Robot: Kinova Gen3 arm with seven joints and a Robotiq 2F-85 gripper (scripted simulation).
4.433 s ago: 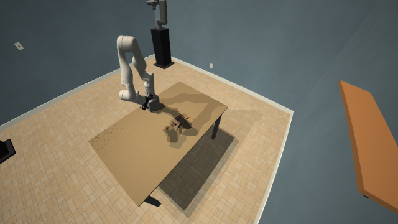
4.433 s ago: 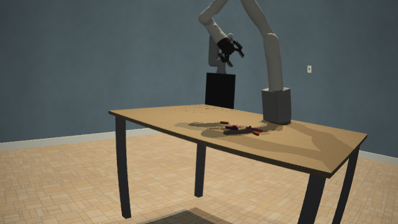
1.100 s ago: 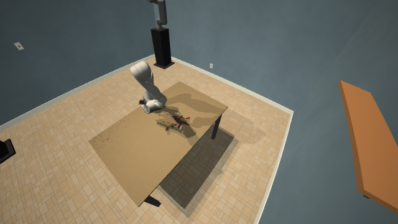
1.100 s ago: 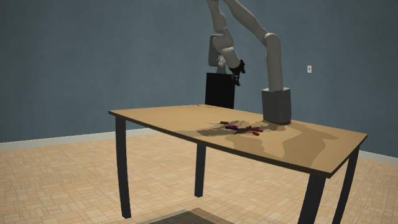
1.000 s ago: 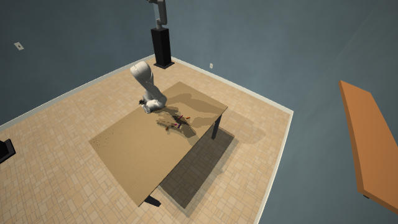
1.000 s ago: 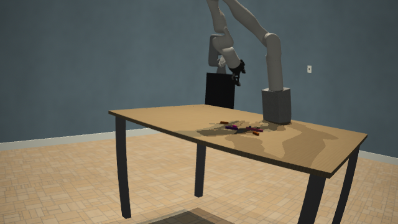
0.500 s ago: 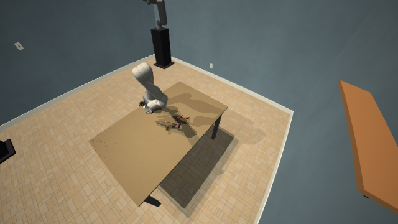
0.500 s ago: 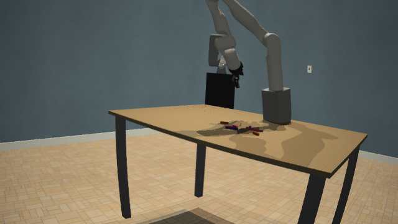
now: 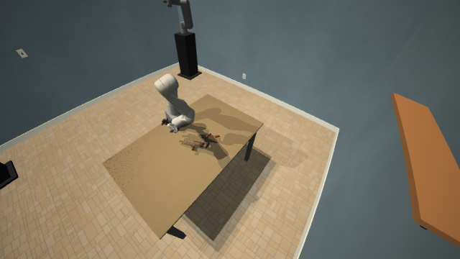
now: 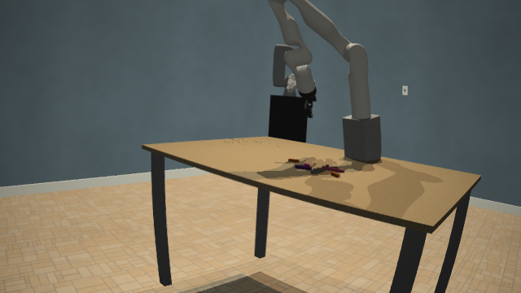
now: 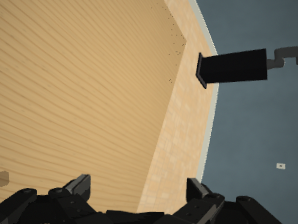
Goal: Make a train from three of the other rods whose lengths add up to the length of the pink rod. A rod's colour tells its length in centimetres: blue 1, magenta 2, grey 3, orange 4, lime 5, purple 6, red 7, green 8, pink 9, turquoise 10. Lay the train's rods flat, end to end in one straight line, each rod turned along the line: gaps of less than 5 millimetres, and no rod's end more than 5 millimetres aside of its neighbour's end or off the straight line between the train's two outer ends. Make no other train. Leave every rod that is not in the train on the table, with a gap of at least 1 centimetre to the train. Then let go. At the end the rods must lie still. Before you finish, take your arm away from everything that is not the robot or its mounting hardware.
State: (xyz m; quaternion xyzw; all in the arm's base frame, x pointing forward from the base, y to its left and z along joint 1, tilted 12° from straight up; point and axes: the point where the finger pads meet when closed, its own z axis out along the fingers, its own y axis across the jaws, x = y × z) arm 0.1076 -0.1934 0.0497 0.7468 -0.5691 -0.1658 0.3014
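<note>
Several small rods lie in a loose cluster on the wooden table, in the arm's shadow. In the exterior view I see an orange rod (image 10: 293, 160), a purple rod (image 10: 303, 166), a pink rod (image 10: 333, 168) and a second orange rod (image 10: 334, 174). The cluster also shows in the top view (image 9: 205, 141), too small to tell each colour. My gripper (image 10: 310, 107) hangs high above the table, off to the side of the rods, open and empty. It also shows in the top view (image 9: 166, 122). In the wrist view its open fingers frame only table top and floor; no rod is in view there.
The arm's grey base (image 10: 361, 137) stands on the table right behind the rods. A black pedestal (image 10: 287, 118) with another arm stands on the floor beyond the table. An orange board (image 9: 424, 162) is at the far right.
</note>
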